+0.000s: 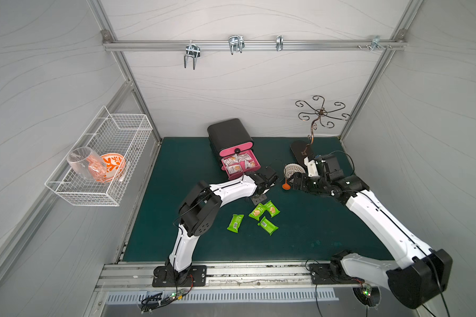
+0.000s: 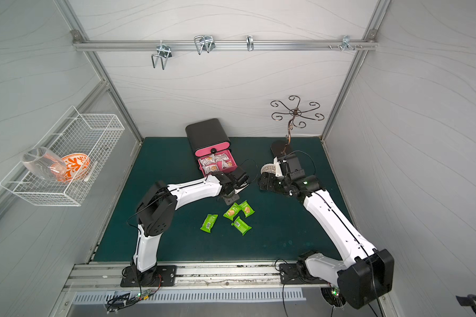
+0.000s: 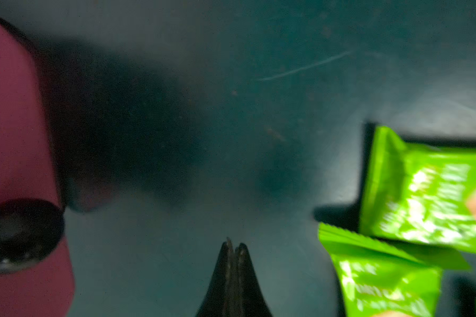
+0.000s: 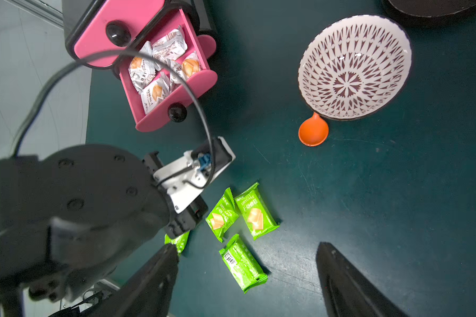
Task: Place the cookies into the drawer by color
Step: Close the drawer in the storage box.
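Several green cookies (image 1: 268, 225) (image 4: 242, 263) lie loose on the green mat in front of the drawer. The pink drawer (image 1: 235, 175) (image 4: 201, 82) stands pulled out of its black cabinet and holds several white cookies (image 1: 238, 163) (image 4: 160, 68). My left gripper (image 1: 259, 198) (image 3: 234, 244) hangs low over the mat between the drawer and the green cookies (image 3: 423, 192), shut with nothing in it. My right gripper (image 1: 291, 182) (image 4: 246, 245) hovers open to the right, above the packets, empty. The left arm hides part of one green cookie (image 4: 177, 240).
A patterned bowl (image 1: 293, 170) (image 4: 355, 66) and an orange spoon sit right of the drawer. A metal hook stand (image 1: 313, 131) rises at the back right. A wire basket (image 1: 99, 164) with a glass and an orange bowl hangs on the left wall.
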Action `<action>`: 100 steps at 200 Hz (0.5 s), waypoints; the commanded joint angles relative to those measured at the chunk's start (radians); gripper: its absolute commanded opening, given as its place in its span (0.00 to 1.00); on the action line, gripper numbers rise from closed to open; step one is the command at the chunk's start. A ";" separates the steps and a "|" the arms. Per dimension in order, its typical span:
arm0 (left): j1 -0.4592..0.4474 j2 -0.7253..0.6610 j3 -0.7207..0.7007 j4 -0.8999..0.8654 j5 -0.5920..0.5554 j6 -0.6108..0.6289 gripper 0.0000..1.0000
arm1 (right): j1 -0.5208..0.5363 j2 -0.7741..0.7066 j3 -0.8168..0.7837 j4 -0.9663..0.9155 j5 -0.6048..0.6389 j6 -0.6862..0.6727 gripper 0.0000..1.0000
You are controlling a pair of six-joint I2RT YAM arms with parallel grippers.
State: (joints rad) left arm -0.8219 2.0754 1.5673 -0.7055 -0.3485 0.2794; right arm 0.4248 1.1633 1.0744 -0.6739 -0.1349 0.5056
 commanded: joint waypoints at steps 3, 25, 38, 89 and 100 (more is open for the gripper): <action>0.018 0.058 0.114 0.015 -0.153 0.002 0.00 | -0.004 -0.023 -0.001 -0.010 -0.004 0.004 0.83; 0.048 0.106 0.137 0.033 -0.191 0.024 0.00 | -0.004 -0.033 -0.002 -0.010 -0.002 0.006 0.83; 0.070 0.116 0.147 0.041 -0.190 0.019 0.00 | -0.004 -0.035 -0.001 -0.011 0.000 0.004 0.83; 0.126 0.084 0.145 0.104 -0.220 0.019 0.00 | -0.005 -0.041 -0.001 -0.014 0.008 0.001 0.83; 0.134 0.073 0.143 0.120 -0.224 0.019 0.00 | -0.005 -0.038 0.001 -0.011 0.004 0.002 0.84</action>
State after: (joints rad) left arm -0.7052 2.1738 1.6768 -0.6540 -0.5308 0.2935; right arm 0.4248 1.1412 1.0744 -0.6743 -0.1329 0.5060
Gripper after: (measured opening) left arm 0.052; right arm 0.834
